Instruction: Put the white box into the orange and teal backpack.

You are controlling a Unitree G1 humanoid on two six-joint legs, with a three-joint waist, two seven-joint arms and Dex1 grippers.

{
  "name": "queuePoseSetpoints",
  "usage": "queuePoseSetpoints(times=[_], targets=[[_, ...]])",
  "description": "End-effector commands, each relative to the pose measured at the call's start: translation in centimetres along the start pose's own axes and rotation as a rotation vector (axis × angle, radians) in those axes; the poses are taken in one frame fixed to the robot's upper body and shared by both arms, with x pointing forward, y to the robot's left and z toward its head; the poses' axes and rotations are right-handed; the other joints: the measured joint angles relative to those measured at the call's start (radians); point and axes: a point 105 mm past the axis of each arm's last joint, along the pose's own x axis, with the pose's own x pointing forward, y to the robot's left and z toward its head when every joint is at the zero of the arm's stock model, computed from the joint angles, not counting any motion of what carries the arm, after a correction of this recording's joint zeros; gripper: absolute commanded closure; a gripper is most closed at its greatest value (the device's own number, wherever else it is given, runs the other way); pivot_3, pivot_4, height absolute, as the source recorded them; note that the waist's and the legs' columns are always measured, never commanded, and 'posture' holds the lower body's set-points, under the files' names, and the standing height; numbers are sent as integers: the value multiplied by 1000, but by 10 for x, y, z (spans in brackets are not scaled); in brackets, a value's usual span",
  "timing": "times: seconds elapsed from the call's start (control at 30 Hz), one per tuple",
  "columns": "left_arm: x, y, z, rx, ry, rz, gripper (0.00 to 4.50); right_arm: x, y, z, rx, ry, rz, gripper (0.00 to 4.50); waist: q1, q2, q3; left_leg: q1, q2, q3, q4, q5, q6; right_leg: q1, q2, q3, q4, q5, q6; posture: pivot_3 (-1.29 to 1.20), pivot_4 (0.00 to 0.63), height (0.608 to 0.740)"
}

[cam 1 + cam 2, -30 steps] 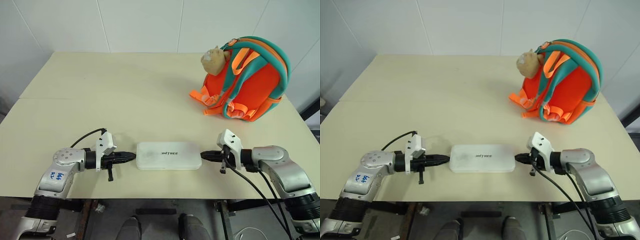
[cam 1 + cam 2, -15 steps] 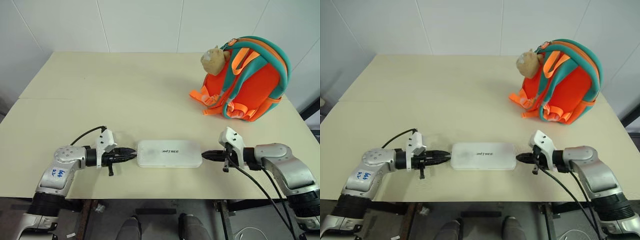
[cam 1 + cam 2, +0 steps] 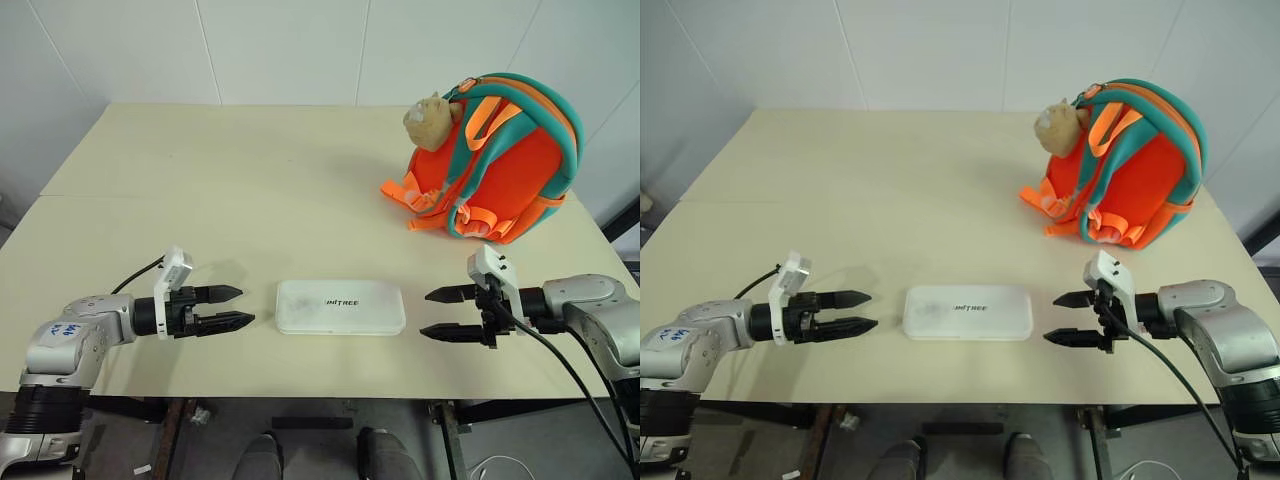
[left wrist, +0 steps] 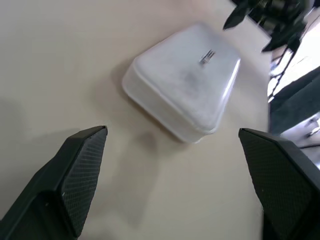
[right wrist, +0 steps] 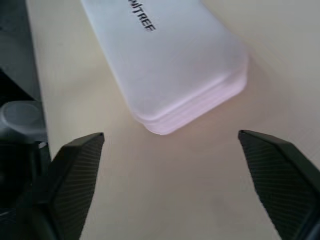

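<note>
**Left eye view: box untouched on table, both claws spread wide**

Item 1, white box (image 3: 341, 306): lies flat on the cream table (image 3: 230, 190) near its front edge, lid up, dark lettering readable. I judge the task barely begun: nothing is lifted, nothing packed.

Item 2, orange and teal backpack (image 3: 495, 160): stands at the far right of the table, well apart from the box, straps facing me, tan plush toy (image 3: 432, 117) hanging at its upper left. I cannot tell from here whether its zip is open.

Item 3, left gripper (image 3: 222, 309): fingers spread wide, holding nothing, pointing at the box's left short end with a clear gap of bare table between. In the left wrist view the box (image 4: 182, 87) sits ahead, between the two fingers (image 4: 80, 175) and not touching them.

Item 4, right gripper (image 3: 448, 312): likewise wide and empty, aimed at the box's right short end, just short of it. The right wrist view shows the box end (image 5: 175, 65) centred ahead of its fingers.

Left to do, by my reckoning: take hold of the box, carry it across to the backpack, get it inside
</note>
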Motion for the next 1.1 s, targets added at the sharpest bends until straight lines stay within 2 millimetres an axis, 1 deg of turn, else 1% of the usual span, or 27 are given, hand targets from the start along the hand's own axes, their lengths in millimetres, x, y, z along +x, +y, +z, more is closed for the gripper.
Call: queuePoseSetpoints(times=[0.03,0.07,0.17,0.23,0.33,0.43,0.47,0.57,0.73,0.8,0.87,0.93,1.1], targets=[[-2,5,14,-96,-55,3,0,1,1,12,-36,-1,27,73,-1,0,0,0,0,0,0,0,0,0,0,0,0,0,0,0,150,740],[-1,12,15,-142,-72,33,0,4,-1,12,-39,8,23,73,-2,0,0,0,0,0,1,0,0,0,0,0,0,0,0,0,150,740],[5,24,14,-211,-73,77,0,10,-8,10,-71,32,-7,73,-3,0,0,0,0,0,1,1,1,1,0,0,0,-1,-2,0,150,740],[13,27,5,-337,-9,88,0,13,-10,9,-84,45,-9,73,-2,0,0,0,0,0,1,1,1,1,0,0,0,0,0,0,150,740],[22,16,2,-470,40,9,0,18,-8,9,-81,46,11,73,-2,0,0,0,0,0,1,0,0,1,0,0,0,0,1,0,150,740],[25,5,-2,-564,94,-49,0,22,-4,9,-75,45,35,73,-2,0,0,0,0,0,0,0,0,0,0,0,1,1,1,0,150,740],[25,3,-3,-577,109,-59,0,23,-2,9,-75,46,42,73,-3,0,0,0,0,0,0,0,0,0,0,0,1,0,2,0,150,740],[31,5,-9,-620,139,-49,0,31,0,10,-78,34,50,73,-3,0,0,0,0,0,0,0,0,0,0,0,1,0,2,0,150,740],[44,4,-11,-642,159,-80,0,43,2,11,-82,1,59,73,-1,0,0,0,-1,0,1,0,-1,0,0,0,1,0,2,0,150,740],[50,2,-9,-655,149,-103,0,48,1,11,-83,-9,50,73,0,0,0,0,-1,0,1,0,-1,1,0,0,1,0,2,0,150,740],[58,5,-3,-700,104,-114,0,55,-1,11,-88,-12,40,73,3,-1,0,0,-1,0,1,0,-1,1,0,0,1,0,2,0,150,740],[63,4,1,-729,88,-139,0,61,0,13,-90,-22,41,73,4,-1,0,0,-1,-1,2,0,0,1,0,0,1,1,2,0,150,740],[66,0,1,-763,96,-158,0,63,1,14,-94,-32,39,73,0,-1,0,0,-1,-1,2,0,-1,2,0,0,1,1,3,0,150,740]])
